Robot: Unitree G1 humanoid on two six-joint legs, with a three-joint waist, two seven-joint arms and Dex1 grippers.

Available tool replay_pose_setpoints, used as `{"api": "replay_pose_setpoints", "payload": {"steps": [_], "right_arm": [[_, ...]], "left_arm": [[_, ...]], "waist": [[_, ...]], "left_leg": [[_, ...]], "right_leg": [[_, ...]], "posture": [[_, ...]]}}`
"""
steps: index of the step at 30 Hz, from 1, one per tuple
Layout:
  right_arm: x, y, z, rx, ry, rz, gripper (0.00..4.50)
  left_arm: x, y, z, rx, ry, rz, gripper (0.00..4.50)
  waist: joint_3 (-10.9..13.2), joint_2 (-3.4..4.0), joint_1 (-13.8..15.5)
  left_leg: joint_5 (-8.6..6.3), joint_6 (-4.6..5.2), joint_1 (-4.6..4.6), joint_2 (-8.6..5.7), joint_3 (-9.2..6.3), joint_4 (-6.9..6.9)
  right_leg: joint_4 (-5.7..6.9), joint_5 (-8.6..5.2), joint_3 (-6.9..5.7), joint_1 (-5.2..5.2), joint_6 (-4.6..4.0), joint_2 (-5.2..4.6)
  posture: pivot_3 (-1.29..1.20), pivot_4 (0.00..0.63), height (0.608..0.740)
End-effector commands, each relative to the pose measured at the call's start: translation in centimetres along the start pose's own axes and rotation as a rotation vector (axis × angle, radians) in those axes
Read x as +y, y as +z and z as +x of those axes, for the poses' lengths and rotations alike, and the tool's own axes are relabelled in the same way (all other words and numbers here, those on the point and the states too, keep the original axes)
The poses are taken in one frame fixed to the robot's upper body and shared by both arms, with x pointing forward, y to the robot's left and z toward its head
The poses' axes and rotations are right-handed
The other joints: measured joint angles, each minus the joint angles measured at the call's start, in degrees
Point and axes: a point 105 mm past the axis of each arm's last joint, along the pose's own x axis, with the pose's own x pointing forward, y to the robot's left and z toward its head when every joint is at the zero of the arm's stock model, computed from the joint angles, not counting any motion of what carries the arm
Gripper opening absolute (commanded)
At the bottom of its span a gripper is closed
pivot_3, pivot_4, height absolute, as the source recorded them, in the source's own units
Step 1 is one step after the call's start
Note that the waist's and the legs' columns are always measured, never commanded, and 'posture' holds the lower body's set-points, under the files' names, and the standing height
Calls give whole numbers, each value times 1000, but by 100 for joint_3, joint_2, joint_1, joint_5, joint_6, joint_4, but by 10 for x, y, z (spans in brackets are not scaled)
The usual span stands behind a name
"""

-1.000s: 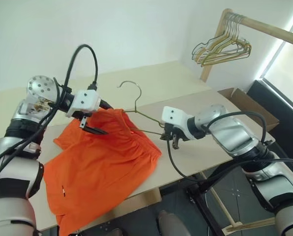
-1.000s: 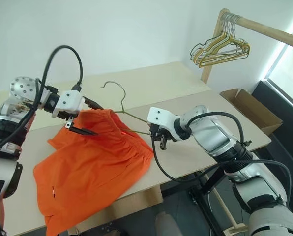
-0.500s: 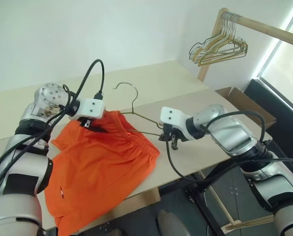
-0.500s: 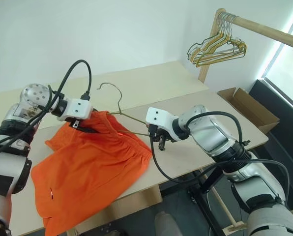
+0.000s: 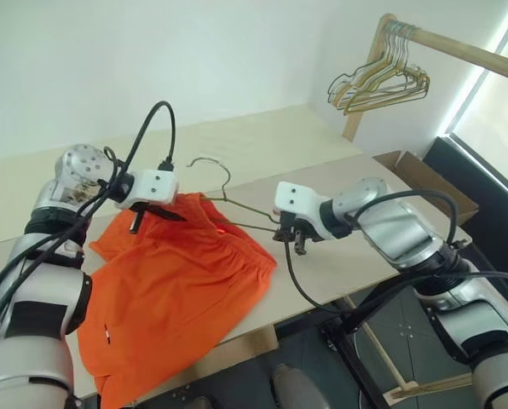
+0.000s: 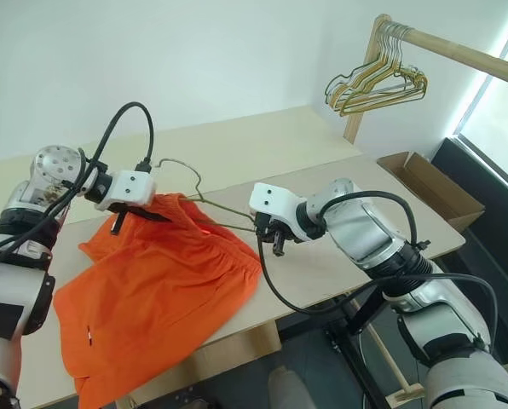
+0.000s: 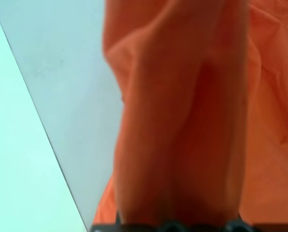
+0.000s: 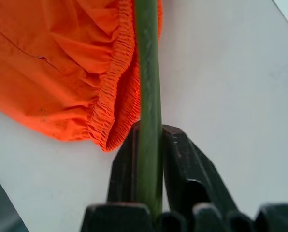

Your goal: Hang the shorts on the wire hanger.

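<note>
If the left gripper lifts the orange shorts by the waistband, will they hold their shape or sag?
Probably sag: the shorts lie rumpled and one leg droops over the table edge. They look light, since the fabric bunches into a fold at the left gripper. The gathered waistband should give some grip, so slipping seems unlikely.

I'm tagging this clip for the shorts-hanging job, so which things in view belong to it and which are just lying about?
In the job:
- orange shorts
- wire hanger
- left gripper, shut on the shorts
- right gripper, holding the hanger

Lying about:
- bunch of wire hangers on the wooden rail
- cardboard box
</note>
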Motion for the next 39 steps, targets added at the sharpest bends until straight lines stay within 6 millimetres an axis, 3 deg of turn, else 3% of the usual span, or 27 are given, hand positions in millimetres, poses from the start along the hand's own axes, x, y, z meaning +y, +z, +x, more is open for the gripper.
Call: {"api": "replay_pose_setpoints", "payload": {"steps": [1, 4, 9, 15, 19, 22, 25, 30, 33, 39], "right_arm": [[-11, 10, -9, -31, -85, -35, 1783], [-23, 3, -25, -41, -153, 26, 2759], [-36, -12, -71, -70, -285, 127, 4473], [-36, -25, -118, -135, -390, 259, 4473], [-13, -43, -130, -206, -322, 394, 4473], [8, -52, -119, -254, -231, 500, 4473], [36, -61, -72, -340, -120, 657, 4473], [56, -56, -8, -409, -61, 825, 4473], [60, -54, 15, -426, -34, 879, 4473], [72, -40, 39, -443, 88, 863, 4473]], "left_arm": [[8, 14, -8, -63, 44, 21, 0], [4, 11, -10, -67, 48, -15, 0], [-3, 5, -13, -75, 67, -87, 0], [-7, 2, -19, -106, 95, -189, 0], [-9, 1, -18, -125, 106, -237, 0], [-8, 2, -16, -132, 112, -252, 0], [-5, 8, -16, -160, 112, -275, 0], [-1, 13, -17, -171, 106, -278, 0], [-1, 14, -18, -168, 103, -275, 0], [-2, 15, -21, -152, 96, -258, 0]], "waist": [[0, 0, 1], [0, 0, 2], [0, 0, 29], [0, 0, 15], [0, 0, 31], [0, 0, 31], [-11, -17, 11], [-9, -7, -3], [-9, -6, 7], [-9, -6, 39]], "left_leg": [[0, 0, 0, 0, 0, 0], [0, 0, 0, 0, -1, 1], [0, 0, -5, -1, -4, 2], [-1, 1, -1, 1, -5, -1], [-2, 3, -1, 3, -5, -1], [-3, 5, 2, 3, -4, 2], [-4, 6, 15, 12, -5, -3], [-8, 12, 36, 10, -1, -4], [-8, 12, 37, 10, -3, -6], [-8, 12, 34, 2, -3, -5]], "right_leg": [[2, 0, 0, 0, 0, 0], [5, 0, 0, 0, 0, -1], [2, 0, -2, 0, 0, -6], [-5, 0, -2, 3, 1, -3], [-4, 0, -2, 9, 1, 0], [-6, 0, -1, 16, 2, -2], [-11, 0, 0, 28, 2, 7], [-9, 1, 14, 43, 3, 4], [-8, 2, 10, 42, 5, 8], [-12, 4, 7, 42, 9, 2]], "posture": [[-273, 0, 740], [-281, 0, 740], [-274, 0, 740], [-277, 20, 740], [-276, 29, 740], [-282, 31, 740], [-286, 32, 740], [-286, 29, 740], [-283, 27, 740], [-258, 24, 740]]}}
